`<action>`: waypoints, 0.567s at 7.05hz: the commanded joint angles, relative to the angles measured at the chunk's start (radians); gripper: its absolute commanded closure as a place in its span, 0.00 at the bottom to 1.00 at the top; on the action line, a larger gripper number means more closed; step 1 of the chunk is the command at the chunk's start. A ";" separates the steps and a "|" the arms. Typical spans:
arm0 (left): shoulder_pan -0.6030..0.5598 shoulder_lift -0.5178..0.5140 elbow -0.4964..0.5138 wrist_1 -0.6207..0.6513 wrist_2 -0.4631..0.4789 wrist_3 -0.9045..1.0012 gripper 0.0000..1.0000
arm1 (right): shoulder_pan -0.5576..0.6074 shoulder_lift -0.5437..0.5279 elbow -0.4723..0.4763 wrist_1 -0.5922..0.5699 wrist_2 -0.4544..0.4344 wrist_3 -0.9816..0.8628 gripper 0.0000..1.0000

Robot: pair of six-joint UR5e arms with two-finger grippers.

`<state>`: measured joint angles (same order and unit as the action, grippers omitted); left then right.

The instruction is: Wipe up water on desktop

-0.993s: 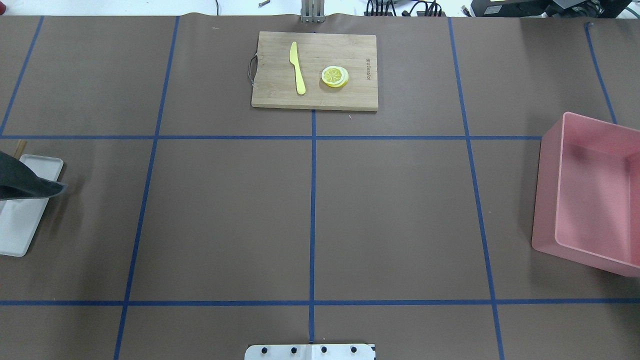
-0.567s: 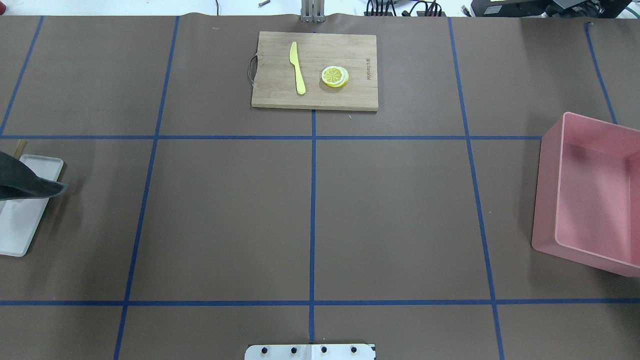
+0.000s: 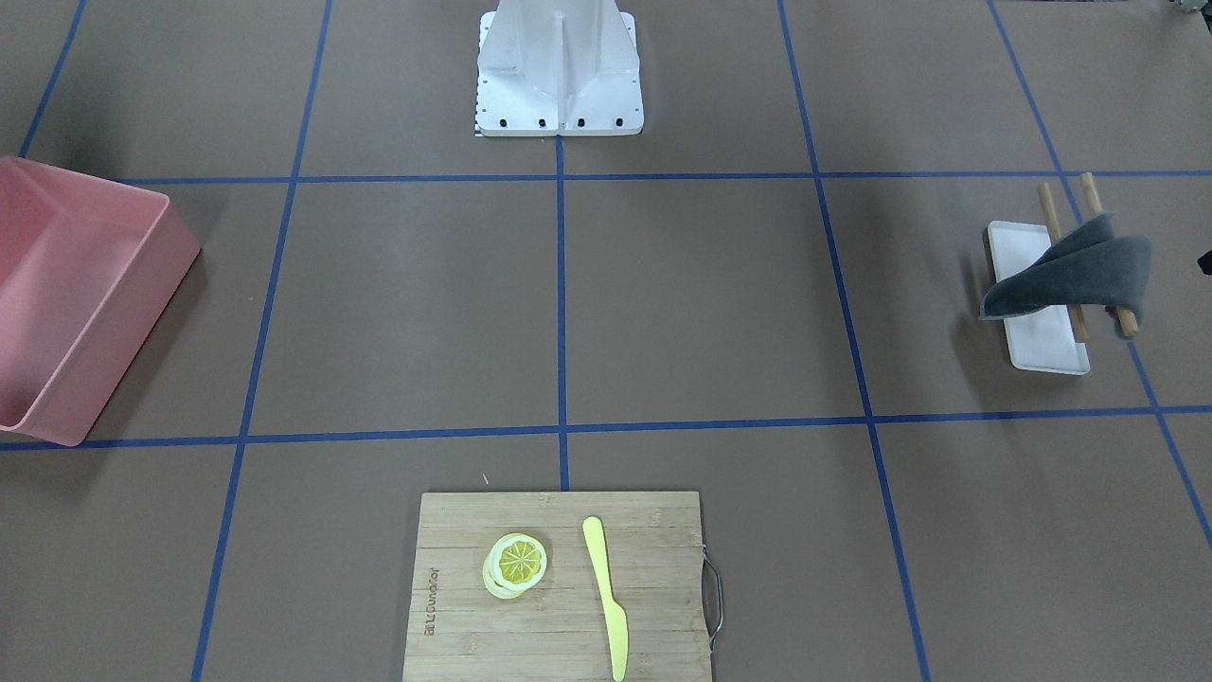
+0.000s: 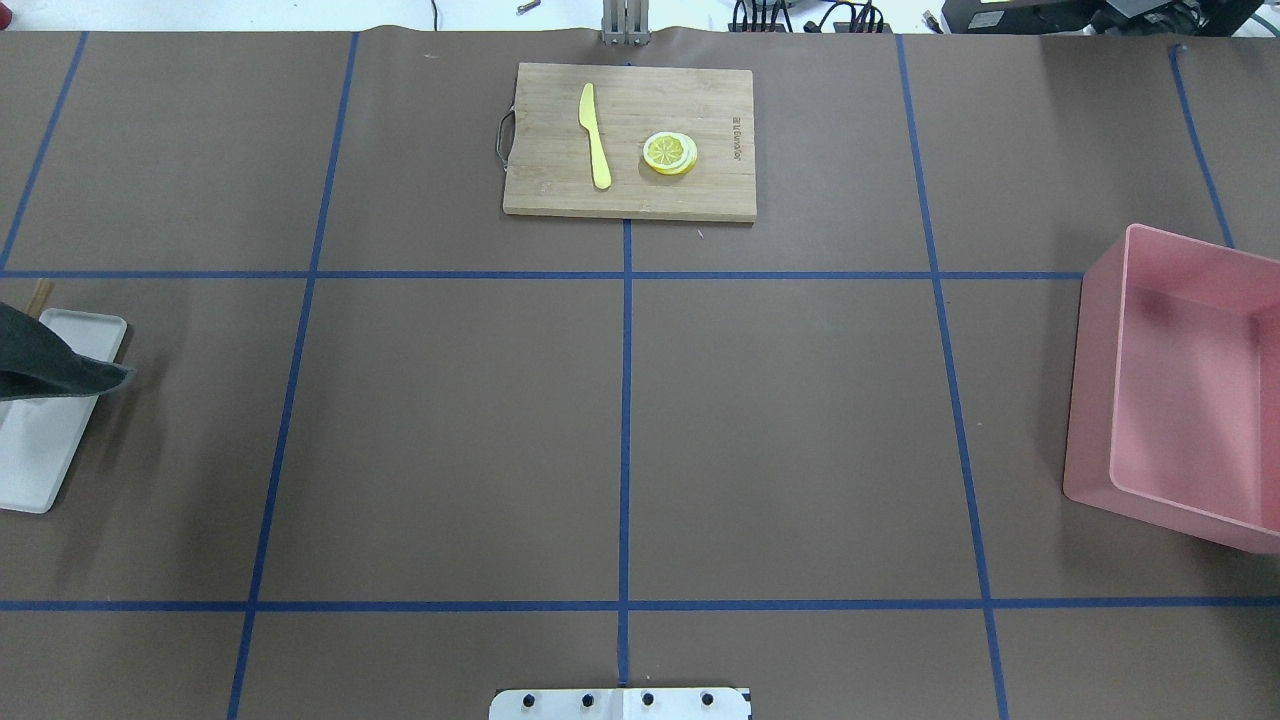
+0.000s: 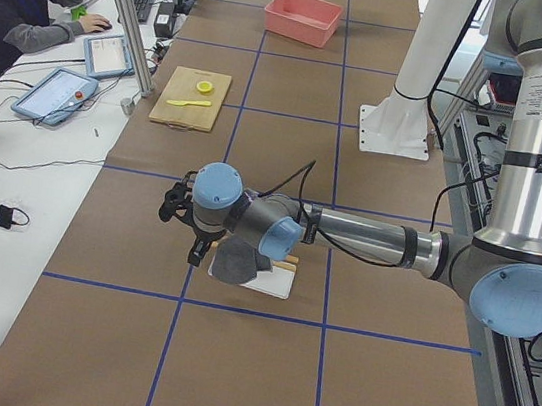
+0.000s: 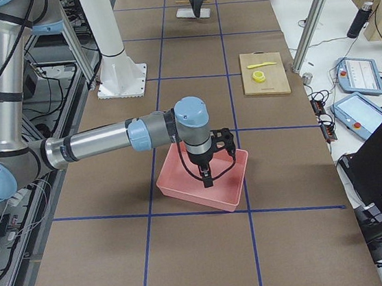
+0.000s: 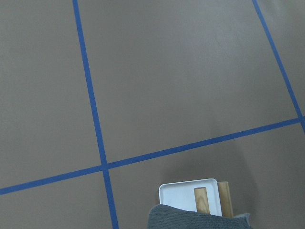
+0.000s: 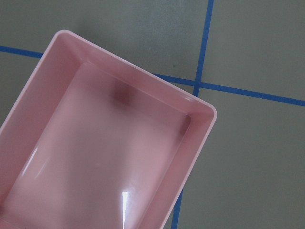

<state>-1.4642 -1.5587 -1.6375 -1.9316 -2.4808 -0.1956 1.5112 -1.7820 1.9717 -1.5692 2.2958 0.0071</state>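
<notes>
The desktop (image 4: 450, 430) is brown with blue tape lines; I see no water on it. A dark grey cloth (image 3: 1070, 275) hangs over two wooden rods on a white tray (image 3: 1042, 346) at the robot's left; it also shows in the overhead view (image 4: 50, 365) and the left wrist view (image 7: 198, 218). My left gripper (image 5: 186, 219) hovers just beside the cloth, apart from it; it is open. My right gripper (image 6: 214, 164) hangs over the pink bin (image 6: 202, 183); it is open too.
A bamboo cutting board (image 4: 630, 140) at the far middle carries a yellow knife (image 4: 595, 135) and a lemon slice (image 4: 670, 153). The pink bin (image 4: 1180, 390) stands empty at the right edge. The robot's base plate (image 4: 620, 703) is at the near edge.
</notes>
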 commanded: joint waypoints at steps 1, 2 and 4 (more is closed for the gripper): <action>0.088 0.035 0.005 -0.062 0.008 -0.117 0.01 | 0.000 0.000 -0.001 0.000 0.001 0.001 0.00; 0.116 0.075 0.007 -0.152 0.010 -0.177 0.02 | 0.000 0.000 -0.001 0.000 0.001 -0.001 0.00; 0.131 0.092 0.007 -0.202 0.010 -0.217 0.16 | 0.000 0.001 -0.001 0.000 0.001 0.001 0.00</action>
<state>-1.3440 -1.4795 -1.6311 -2.1019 -2.4718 -0.3887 1.5110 -1.7823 1.9712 -1.5686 2.2964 0.0065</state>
